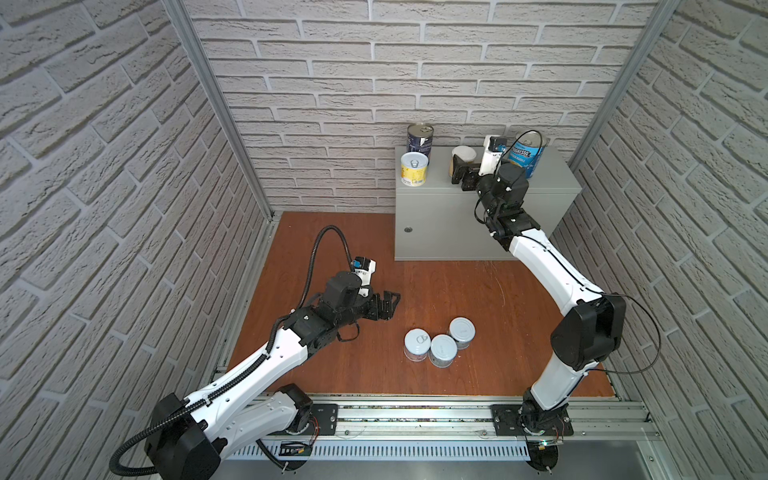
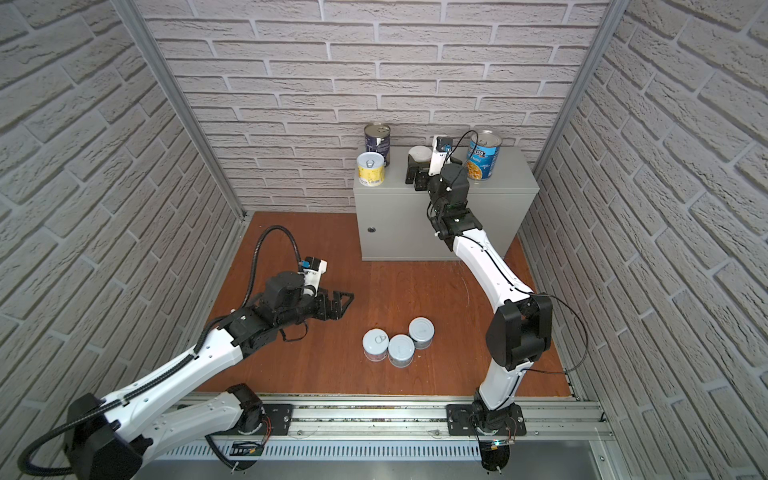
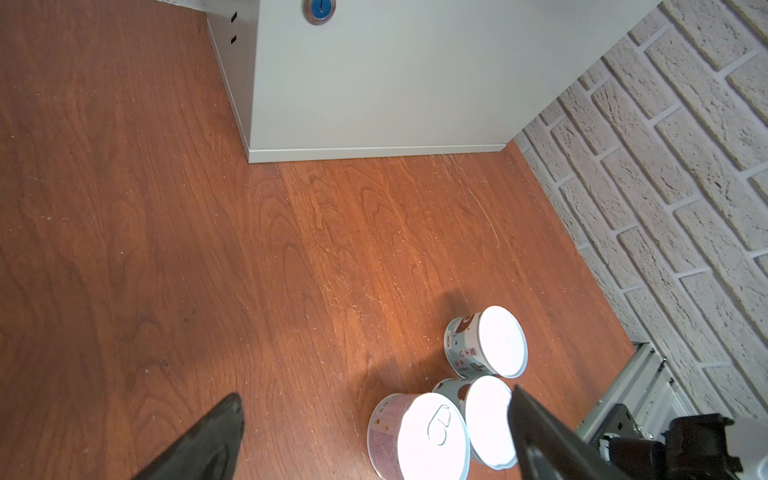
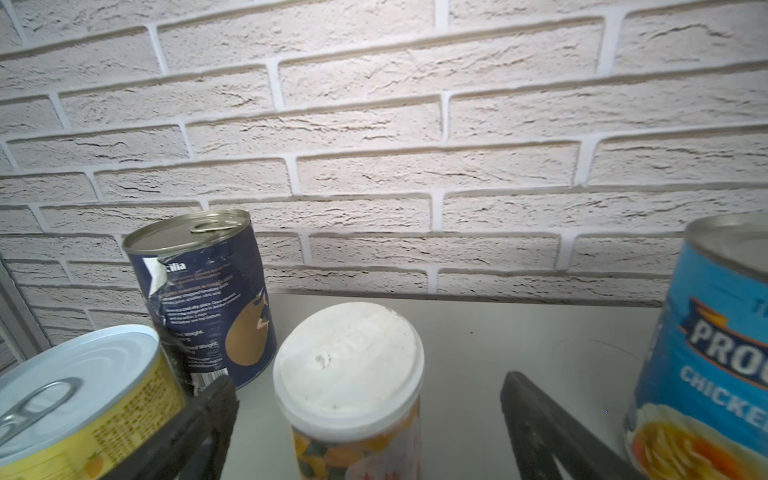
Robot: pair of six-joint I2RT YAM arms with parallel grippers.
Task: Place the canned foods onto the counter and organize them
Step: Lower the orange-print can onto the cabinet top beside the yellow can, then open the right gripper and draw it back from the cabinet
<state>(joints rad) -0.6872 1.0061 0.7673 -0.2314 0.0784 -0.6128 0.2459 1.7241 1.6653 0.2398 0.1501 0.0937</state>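
Right tool (image 4: 368,386), jaws apart, straddles white-lidded can (image 1: 464,154) on cabinet top, upper right. Judgement: back straight out, clearing Progresso can (image 1: 528,153) and yellow can (image 1: 414,168). Left tool (image 1: 388,305) apart, over floor (image 1: 478,291).

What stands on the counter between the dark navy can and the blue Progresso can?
A short white-lidded can, with the open right gripper around it; the right wrist view shows it best.

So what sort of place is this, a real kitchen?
Likely a staged robot test cell: brick-patterned wall panels in an aluminium frame, left arm and right arm bolted to a metal rail, and a grey cabinet as counter.
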